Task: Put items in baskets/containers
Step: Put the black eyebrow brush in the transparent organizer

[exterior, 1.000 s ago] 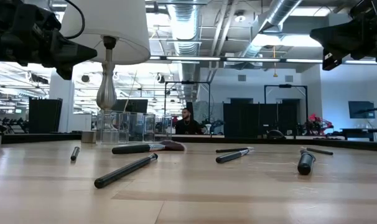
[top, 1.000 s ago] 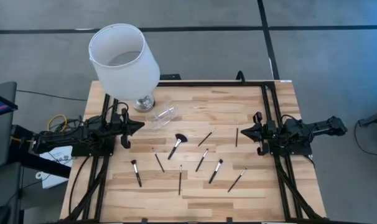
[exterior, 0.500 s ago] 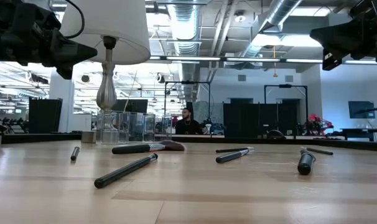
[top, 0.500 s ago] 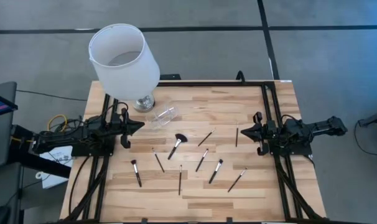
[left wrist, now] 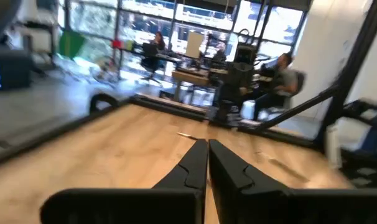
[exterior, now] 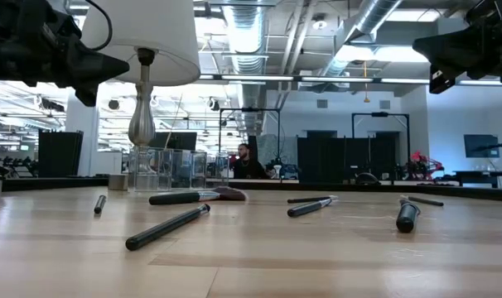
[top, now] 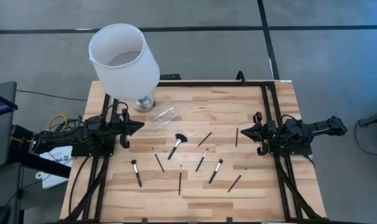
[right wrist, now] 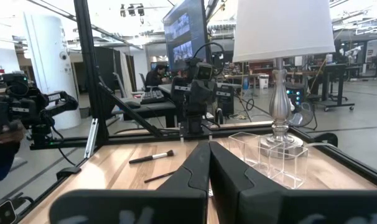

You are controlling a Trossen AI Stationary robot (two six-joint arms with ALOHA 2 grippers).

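Observation:
Several thin black makeup brushes lie flat on the wooden table point(top: 263, 186), among them a fan-headed one point(top: 176, 144), one at the left point(top: 136, 172) and one at the right point(top: 237, 180). A clear square-sided holder with several compartments rests on the table by the lamp's foot and stands upright; it also shows in the right wrist view point(right wrist: 269, 155). My left gripper point(top: 140, 125) is shut and empty above the table's left side. My right gripper point(top: 241, 130) is shut and empty above the right side, near one brush point(top: 236, 134).
A lamp with a large white shade point(top: 123, 59) on a silver base point(top: 144, 102) stands at the far left corner, next to the holder. A black frame point(top: 266, 99) runs along the table's edges. People show in the room beyond point(exterior: 244, 161).

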